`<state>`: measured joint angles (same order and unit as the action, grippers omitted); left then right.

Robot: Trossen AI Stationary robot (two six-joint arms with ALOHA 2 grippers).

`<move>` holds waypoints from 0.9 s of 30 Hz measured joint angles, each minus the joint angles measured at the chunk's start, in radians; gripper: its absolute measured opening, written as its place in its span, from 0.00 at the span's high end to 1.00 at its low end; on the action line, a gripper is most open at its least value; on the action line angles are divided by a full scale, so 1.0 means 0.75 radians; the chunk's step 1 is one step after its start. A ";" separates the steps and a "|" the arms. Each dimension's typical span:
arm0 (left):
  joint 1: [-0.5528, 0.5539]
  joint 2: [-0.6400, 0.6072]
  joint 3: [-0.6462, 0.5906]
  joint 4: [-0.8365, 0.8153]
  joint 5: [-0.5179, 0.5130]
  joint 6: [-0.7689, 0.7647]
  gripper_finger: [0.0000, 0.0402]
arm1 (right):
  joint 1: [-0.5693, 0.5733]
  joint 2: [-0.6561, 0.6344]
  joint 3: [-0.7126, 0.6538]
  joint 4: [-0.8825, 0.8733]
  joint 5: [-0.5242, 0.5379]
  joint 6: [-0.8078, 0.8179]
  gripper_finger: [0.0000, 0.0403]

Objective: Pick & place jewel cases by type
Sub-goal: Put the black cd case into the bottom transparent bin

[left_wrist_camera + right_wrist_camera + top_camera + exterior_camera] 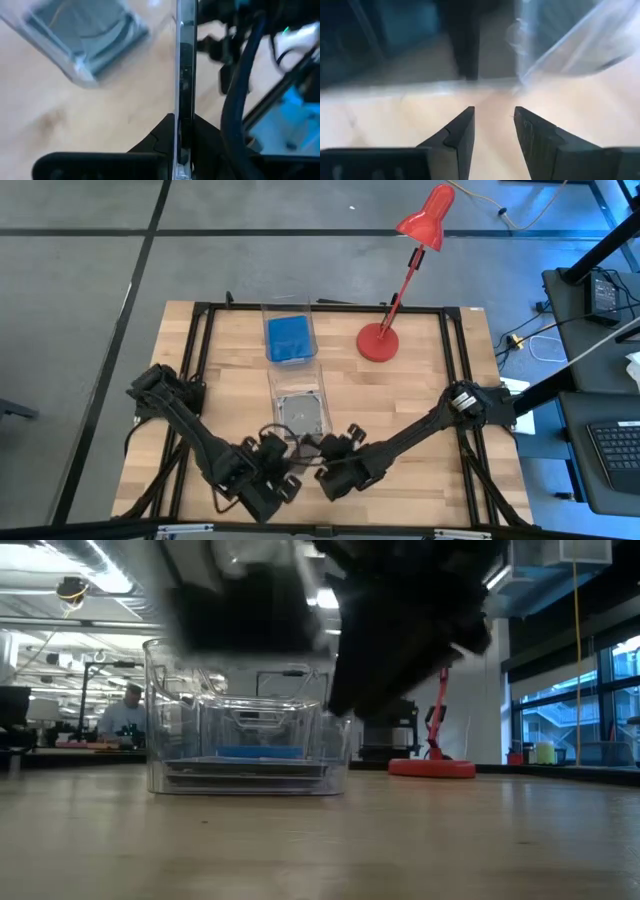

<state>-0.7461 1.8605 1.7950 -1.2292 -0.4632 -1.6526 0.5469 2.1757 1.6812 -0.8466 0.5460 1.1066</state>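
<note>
Now left gripper (pixel 182 142) is pinched on a clear case (pixel 184 75) edge-on, near the grey-case bin (pixel 298 402), prob. for dropping in. Right gripper (pixel 494 132) is half open w/ nothing held, close by.

Grey floor (pixel 80 330) crossed by dark lines, ceiling strip lights (pixel 105 565), and large windows (pixel 570 720) beyond the table.

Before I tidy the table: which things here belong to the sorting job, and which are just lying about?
Job:
blue jewel cases
grey jewel cases
clear bins
jewel case on edge in left claw
right claw, open, empty

Lying about:
red desk lamp
</note>
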 joint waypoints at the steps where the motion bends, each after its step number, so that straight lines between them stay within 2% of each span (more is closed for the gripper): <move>1: -0.012 -0.023 -0.001 -0.017 -0.043 -0.002 0.90 | 0.000 -0.011 0.001 -0.028 0.017 0.012 0.64; 4: -0.068 -0.134 0.000 -0.137 -0.114 -0.016 0.90 | 0.009 -0.031 -0.016 -0.150 -0.009 0.033 0.64; 6: -0.089 -0.173 0.009 -0.135 -0.129 -0.022 0.90 | 0.015 -0.025 -0.016 -0.119 -0.027 0.106 0.64; 13: -0.097 -0.179 0.003 -0.192 -0.115 0.023 0.90 | 0.008 -0.076 -0.012 -0.096 0.014 0.110 0.64; 20: -0.165 -0.221 0.000 -0.317 -0.216 -0.080 0.90 | 0.021 -0.114 -0.008 -0.165 0.015 0.197 0.64; 23: -0.215 -0.286 -0.001 -0.401 -0.313 -0.156 0.90 | 0.034 -0.167 -0.006 -0.161 0.054 0.199 0.64; 27: -0.286 -0.374 -0.025 -0.444 -0.540 -0.284 0.90 | 0.050 -0.222 -0.006 -0.161 0.152 0.199 0.64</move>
<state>-0.9604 1.5801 1.7762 -1.5619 -0.8680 -1.8655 0.5847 2.0093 1.6764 -0.9671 0.6597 1.2560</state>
